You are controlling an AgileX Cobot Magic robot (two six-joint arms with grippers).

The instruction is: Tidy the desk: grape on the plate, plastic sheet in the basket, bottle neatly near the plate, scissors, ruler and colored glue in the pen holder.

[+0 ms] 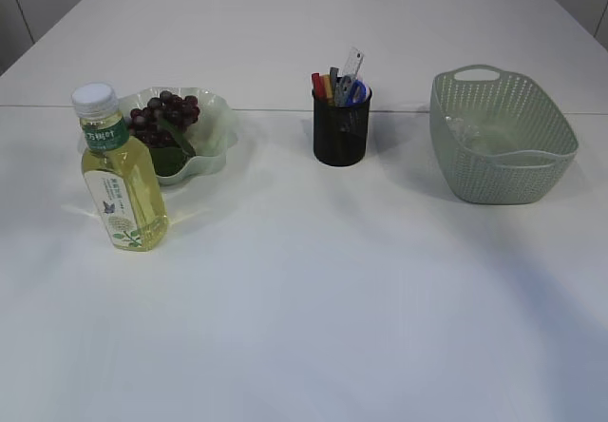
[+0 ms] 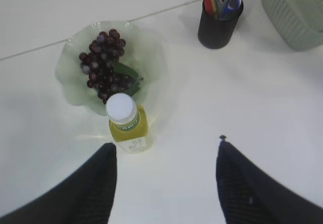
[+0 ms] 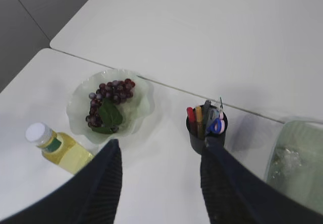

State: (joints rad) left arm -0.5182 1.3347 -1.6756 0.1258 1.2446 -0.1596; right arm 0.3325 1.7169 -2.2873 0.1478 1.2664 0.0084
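Note:
The purple grape [image 1: 166,116] bunch lies on a leaf in the pale green plate [image 1: 217,118]. The bottle [image 1: 119,170] of yellow drink stands upright against the plate's front left. The black pen holder [image 1: 342,129] holds the clear ruler [image 1: 354,61], blue-handled scissors [image 1: 353,90] and colored glue [image 1: 321,85] sticks. A crumpled plastic sheet [image 1: 467,129] lies in the green basket [image 1: 503,165]. My left gripper [image 2: 166,146] hangs open high above the table, well short of the bottle [image 2: 128,124]. My right gripper [image 3: 161,143] is open high over the table, well in front of the plate [image 3: 75,108] and the pen holder [image 3: 207,130]. Neither holds anything.
A seam runs across the white table behind the plate and the pen holder. The basket stands at the right, well apart from the pen holder. Neither arm shows in the exterior view.

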